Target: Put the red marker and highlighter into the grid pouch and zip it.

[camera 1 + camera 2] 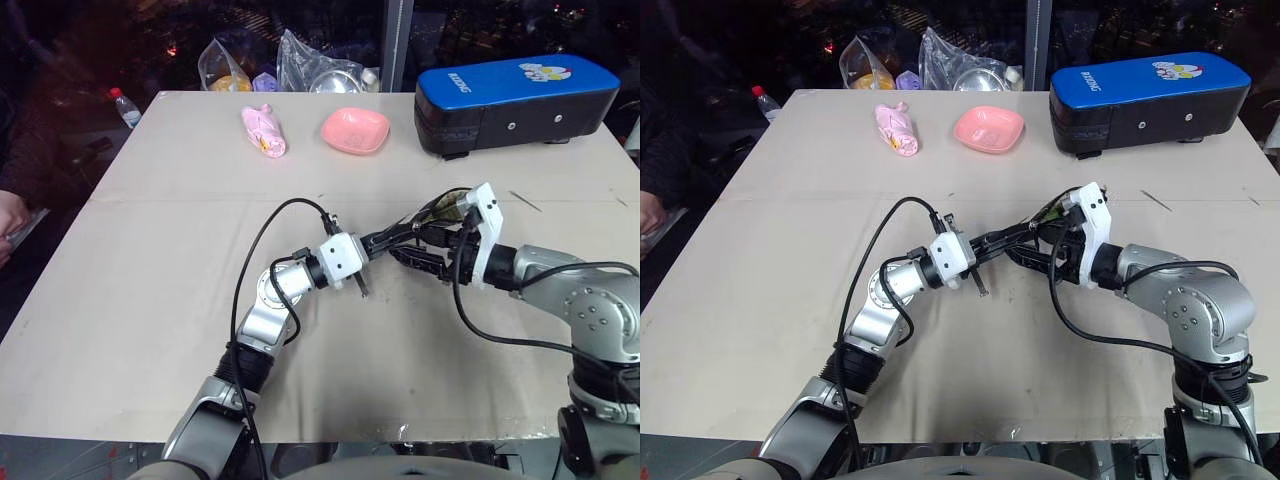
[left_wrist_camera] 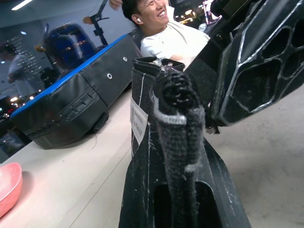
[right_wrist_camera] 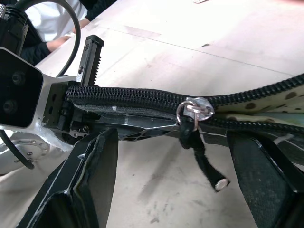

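Pouch (image 3: 142, 102): one, clenched in left fingers (image 2: 180, 142); right fingers (image 3: 90, 166) spread around zipper pull (image 3: 202, 156).

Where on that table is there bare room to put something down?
The near-left stretch of the table is bare, as is the strip between the pink bowl and the grippers. The middle-right is crowded: both grippers meet around the grid pouch.

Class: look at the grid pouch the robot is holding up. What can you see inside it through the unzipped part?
Past the zipper slider, the grid pouch gapes, showing a pale, dark-dotted lining. Its zipped section hides everything else inside.
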You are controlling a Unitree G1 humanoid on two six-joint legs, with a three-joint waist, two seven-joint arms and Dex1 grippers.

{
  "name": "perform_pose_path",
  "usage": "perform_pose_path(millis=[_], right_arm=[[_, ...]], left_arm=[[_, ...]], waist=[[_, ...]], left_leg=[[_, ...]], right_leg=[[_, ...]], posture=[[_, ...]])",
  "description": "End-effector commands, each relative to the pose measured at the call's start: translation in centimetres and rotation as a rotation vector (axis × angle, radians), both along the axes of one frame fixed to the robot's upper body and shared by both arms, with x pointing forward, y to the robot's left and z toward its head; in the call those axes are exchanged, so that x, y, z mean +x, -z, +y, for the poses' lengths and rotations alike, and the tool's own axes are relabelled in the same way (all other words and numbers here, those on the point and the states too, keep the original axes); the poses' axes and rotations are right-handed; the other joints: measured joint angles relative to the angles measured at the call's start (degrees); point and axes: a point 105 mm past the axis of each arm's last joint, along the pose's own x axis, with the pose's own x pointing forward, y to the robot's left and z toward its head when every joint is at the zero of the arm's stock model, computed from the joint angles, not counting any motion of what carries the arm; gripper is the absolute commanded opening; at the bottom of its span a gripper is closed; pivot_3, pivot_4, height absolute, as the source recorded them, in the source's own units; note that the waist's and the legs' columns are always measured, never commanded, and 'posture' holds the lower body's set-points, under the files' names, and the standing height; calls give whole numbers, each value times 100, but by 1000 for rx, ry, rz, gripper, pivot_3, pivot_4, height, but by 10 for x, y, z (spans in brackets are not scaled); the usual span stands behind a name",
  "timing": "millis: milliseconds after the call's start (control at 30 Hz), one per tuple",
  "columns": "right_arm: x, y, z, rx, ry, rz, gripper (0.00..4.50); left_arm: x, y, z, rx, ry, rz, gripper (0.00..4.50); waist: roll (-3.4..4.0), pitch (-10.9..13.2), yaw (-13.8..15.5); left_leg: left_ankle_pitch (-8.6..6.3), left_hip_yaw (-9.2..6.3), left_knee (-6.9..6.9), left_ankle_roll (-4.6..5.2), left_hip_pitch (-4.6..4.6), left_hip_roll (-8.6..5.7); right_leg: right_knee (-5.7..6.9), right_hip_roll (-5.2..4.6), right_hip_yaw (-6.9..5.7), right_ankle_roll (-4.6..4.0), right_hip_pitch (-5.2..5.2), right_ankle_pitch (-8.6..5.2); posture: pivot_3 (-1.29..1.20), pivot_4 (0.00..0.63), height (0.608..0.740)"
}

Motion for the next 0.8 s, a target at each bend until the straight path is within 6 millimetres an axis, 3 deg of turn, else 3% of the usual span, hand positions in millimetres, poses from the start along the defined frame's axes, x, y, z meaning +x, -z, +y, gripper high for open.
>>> perform_pose_path(millis=[33, 200, 300, 533, 667, 800], right_arm=[[0, -13, 2, 24, -13, -39, 2287], [0, -14, 0, 44, -2, -23, 14], [1, -14, -3, 50, 15, -13, 14], [9, -20, -33, 56, 133, -17, 14], [20, -23, -66, 27, 257, -26, 14], [45, -27, -118, -2, 517, -64, 14]], left_arm=[[-7, -8, -6, -18, 20, -32, 0], [-8, -5, -7, -16, 21, -26, 0], [-6, -5, -7, -14, 19, -27, 0], [-4, -5, -4, -10, 3, -28, 0], [-1, -5, 2, -4, -19, -33, 0], [1, -4, 8, 0, -42, -35, 0]], waist=[[0, 0, -7], [0, 0, -7], [0, 0, -4], [0, 0, -3], [0, 0, -6], [0, 0, -5]], left_leg=[[0, 0, 0, 0, 0, 1], [0, 0, 0, 0, 1, 2], [0, 0, 0, 0, 1, 2], [0, 0, 0, 0, 0, 2], [0, 1, 0, 0, 1, 2], [0, 2, 0, 1, 0, 1]], right_leg=[[0, 1, 0, 0, 0, 0], [1, 3, 0, 0, 0, 0], [1, 3, 0, 0, 0, 0], [1, 3, 1, 0, 0, 0], [1, 3, 1, 0, 0, 0], [1, 2, 1, 0, 1, 0]], posture=[[0, 150, 726], [0, 150, 726], [0, 150, 726], [0, 150, 726], [0, 150, 726], [0, 150, 726]])
